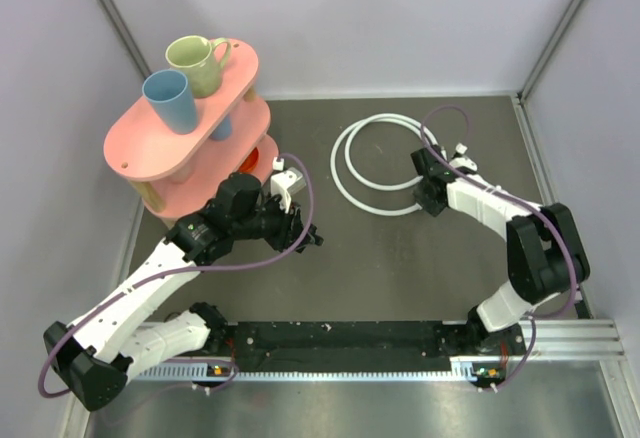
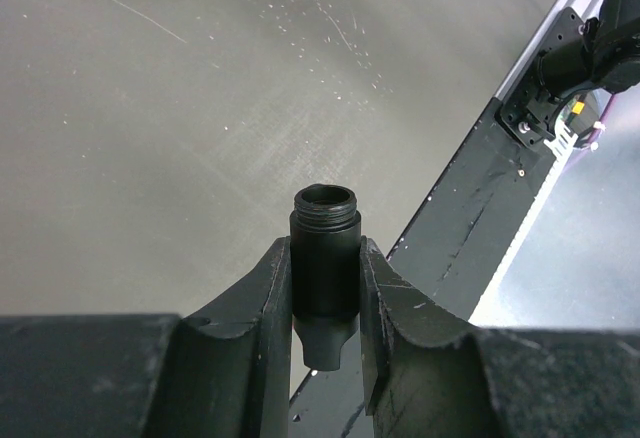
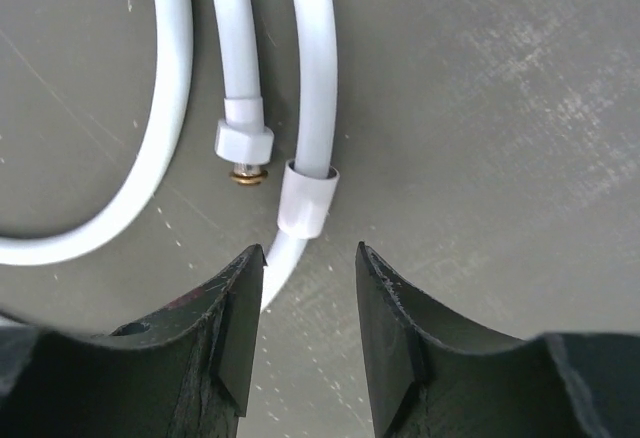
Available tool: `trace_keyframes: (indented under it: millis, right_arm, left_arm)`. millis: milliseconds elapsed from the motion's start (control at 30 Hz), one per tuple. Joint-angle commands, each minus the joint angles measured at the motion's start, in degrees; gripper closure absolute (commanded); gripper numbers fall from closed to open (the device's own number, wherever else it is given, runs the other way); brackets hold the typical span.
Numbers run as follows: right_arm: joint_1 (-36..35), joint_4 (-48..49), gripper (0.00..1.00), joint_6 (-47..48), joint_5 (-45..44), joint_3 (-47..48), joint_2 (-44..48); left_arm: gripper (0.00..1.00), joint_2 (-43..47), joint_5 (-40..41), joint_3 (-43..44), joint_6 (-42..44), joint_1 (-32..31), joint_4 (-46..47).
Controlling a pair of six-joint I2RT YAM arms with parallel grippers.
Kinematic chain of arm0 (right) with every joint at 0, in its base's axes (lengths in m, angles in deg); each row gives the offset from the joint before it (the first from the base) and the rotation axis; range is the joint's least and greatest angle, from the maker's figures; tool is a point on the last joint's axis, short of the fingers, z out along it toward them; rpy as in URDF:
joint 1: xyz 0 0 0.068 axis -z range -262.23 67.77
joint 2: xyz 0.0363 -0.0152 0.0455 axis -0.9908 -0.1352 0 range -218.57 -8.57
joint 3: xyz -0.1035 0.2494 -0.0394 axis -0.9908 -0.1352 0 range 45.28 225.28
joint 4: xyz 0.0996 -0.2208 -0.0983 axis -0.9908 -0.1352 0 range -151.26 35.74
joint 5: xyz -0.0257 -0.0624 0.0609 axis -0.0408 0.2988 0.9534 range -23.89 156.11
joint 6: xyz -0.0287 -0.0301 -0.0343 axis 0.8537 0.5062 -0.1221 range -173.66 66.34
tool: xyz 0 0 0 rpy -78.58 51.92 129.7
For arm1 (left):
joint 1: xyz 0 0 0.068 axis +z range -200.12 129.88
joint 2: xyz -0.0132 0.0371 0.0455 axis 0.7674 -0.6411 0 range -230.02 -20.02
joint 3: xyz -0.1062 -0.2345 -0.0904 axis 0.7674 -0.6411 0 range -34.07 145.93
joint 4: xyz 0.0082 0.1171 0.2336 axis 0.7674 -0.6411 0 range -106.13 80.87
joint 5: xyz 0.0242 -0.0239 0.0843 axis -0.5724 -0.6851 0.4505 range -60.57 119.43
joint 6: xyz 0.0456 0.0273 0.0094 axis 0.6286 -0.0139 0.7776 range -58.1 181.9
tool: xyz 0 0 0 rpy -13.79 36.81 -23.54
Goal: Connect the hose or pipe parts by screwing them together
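Green mug (image 1: 195,58); blue cup (image 1: 170,100); pink stand (image 1: 140,146)

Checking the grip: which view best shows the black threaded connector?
Left wrist: the black threaded connector sits clamped in the left gripper, thread clear. Top external barely shows it; right wrist not at all.

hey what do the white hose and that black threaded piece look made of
The white hose: smooth, slightly glossy, probably flexible plastic, since it lies in curved loops; its end tip looks brassy. The black connector: matte, with threads at the rim, likely plastic, though coated metal is possible.
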Motion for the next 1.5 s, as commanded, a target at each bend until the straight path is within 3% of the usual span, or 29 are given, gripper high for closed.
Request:
trace_keyframes:
  millis: [0,967,1067,1133,1200,1300,1467]
  right_arm:
    - [0.91,0.89,0.58,-4.17,-1.73,5.53,-3.81]
    - [2.4,2.73,0.66,-9.97,-1.82,1.75,-9.27]
    - [2.49,3.79,0.72,-9.98,-1.47,1.58,-9.44]
    - [3.01,4.57,0.88,-9.37,-2.08,1.4,-9.36]
    - [4.24,6.42,1.0,-6.65,-2.52,2.18,-9.27]
    - [9.07,8.18,1.0,1.33,-4.44,6.3,-7.34]
    - [15.23,13.27,1.0,28.91,-5.42,18.69,-5.49]
  left_arm:
    - [1.0,0.78,0.17,-0.39,-0.46,-0.17,4.36]
    - [1.0,0.87,0.43,-0.39,-0.29,-0.17,4.19]
    - [1.0,0.78,0.61,-0.39,-0.29,-0.17,4.28]
    - [1.0,0.78,0.61,-0.39,-0.29,-0.17,4.28]
    - [1.0,0.69,1.04,-0.48,-0.29,-0.17,4.28]
    - [1.0,0.6,1.4,-0.57,-0.29,-0.17,4.36]
    - [1.0,0.34,1.57,-0.48,-0.46,-0.17,4.28]
